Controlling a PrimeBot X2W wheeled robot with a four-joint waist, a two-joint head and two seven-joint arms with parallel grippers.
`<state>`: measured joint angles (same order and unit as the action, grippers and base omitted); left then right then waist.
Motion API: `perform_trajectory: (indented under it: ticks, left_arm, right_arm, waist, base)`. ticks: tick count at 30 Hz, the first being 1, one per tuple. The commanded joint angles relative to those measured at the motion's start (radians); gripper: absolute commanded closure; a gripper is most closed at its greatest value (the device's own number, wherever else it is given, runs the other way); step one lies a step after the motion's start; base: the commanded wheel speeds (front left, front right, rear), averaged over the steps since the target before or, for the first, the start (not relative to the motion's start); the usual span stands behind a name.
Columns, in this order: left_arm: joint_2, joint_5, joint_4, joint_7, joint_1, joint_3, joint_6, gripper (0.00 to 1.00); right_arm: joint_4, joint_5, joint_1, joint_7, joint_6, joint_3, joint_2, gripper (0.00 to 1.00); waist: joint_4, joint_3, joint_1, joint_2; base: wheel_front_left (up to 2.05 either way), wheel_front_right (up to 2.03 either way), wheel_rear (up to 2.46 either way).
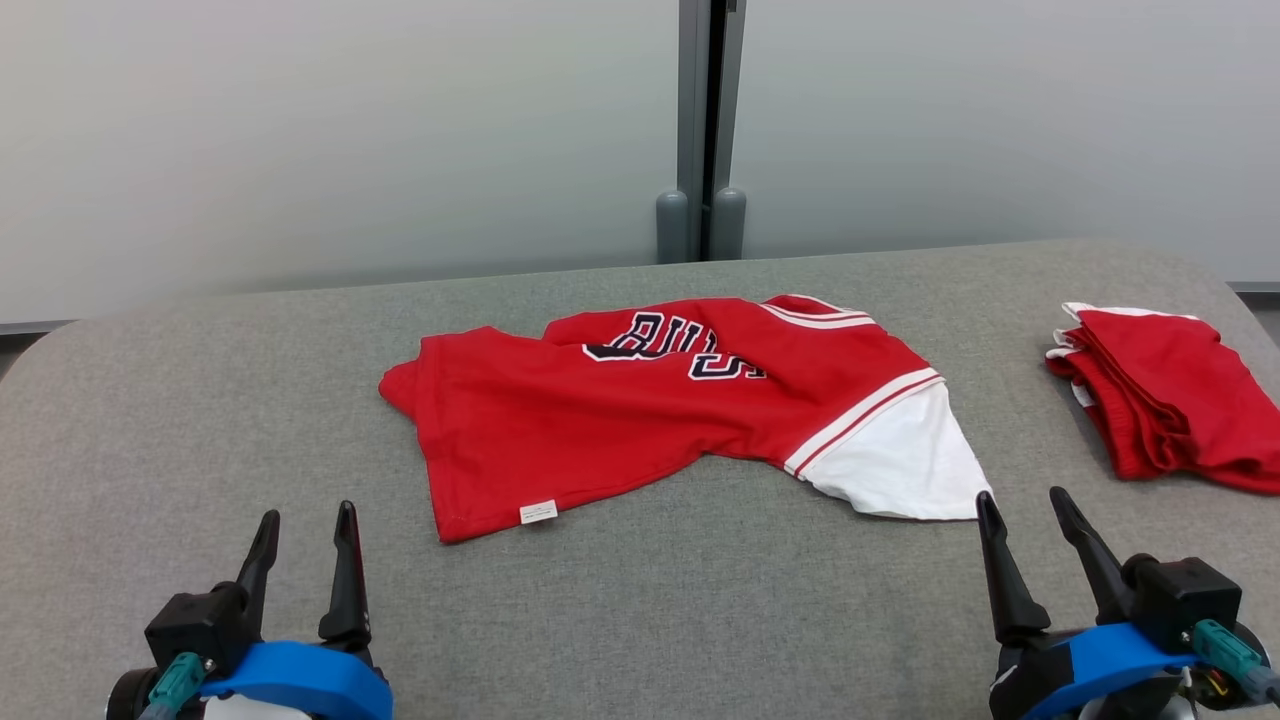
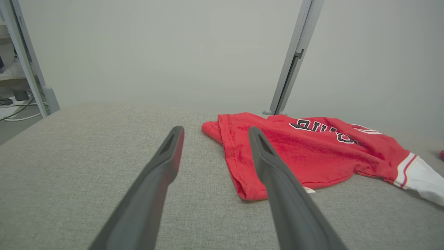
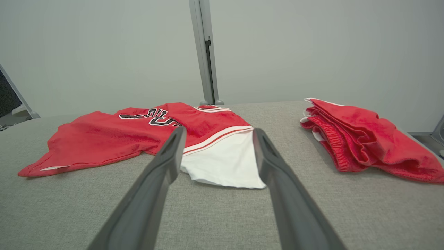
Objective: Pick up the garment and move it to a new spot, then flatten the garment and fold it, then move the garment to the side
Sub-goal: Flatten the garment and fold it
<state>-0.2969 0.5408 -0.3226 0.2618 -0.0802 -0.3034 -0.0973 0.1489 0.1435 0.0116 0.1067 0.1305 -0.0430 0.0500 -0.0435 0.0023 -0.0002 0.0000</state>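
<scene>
**Progress.** No stage of the task looks begun. The garment (image 1: 640, 420) lies rumpled near the middle of the desk (image 1: 150, 430). Its upper part is folded over itself, so the lettering is partly hidden. The hem and small white tag (image 1: 538, 512) face the robot, and one white sleeve (image 1: 900, 455) is spread out on the robot's right. The garment is neither flat nor folded. The second sleeve is possibly tucked under the red cloth; from these angles I cannot confirm it. A folded pair of red shorts (image 1: 1170, 400) sits well apart, by the desk's right edge, and is not part of the job.

**Outstanding.** By my reading, everything: lifting and relocating, flattening, folding, and setting aside.

**Arm pose.** The left hand (image 1: 307, 512) hovers low over bare desk on the robot's side, short of the hem corner. Its fingers are spread wide and it holds nothing. The right hand (image 1: 1021, 495) is likewise low, wide and empty. Its fingertips sit just beside the tip of the white sleeve, with no contact that I can see. Both hands point away from the robot, toward the cloth.
</scene>
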Motion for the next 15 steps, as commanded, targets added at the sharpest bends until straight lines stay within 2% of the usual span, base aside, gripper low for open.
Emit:
perform_trajectory:
  ticks: [1, 15]
  left_arm:
    - [0.002, -0.009, 0.007, 0.004, 0.012, 0.008, -0.001, 0.00]
    - [0.007, -0.035, 0.019, 0.004, 0.026, 0.021, 0.008, 0.00]
  right_arm:
    - [0.001, 0.005, -0.016, -0.001, 0.001, -0.004, 0.001, 0.00]
    - [0.000, 0.007, -0.016, -0.001, 0.001, -0.007, 0.001, 0.00]
  waist:
    - [0.001, -0.001, 0.0002, 0.0000]
    - [0.003, 0.007, 0.0002, 0.0000]
  base:
    - [0.00, 0.00, 0.00]
    - [0.00, 0.00, 0.00]
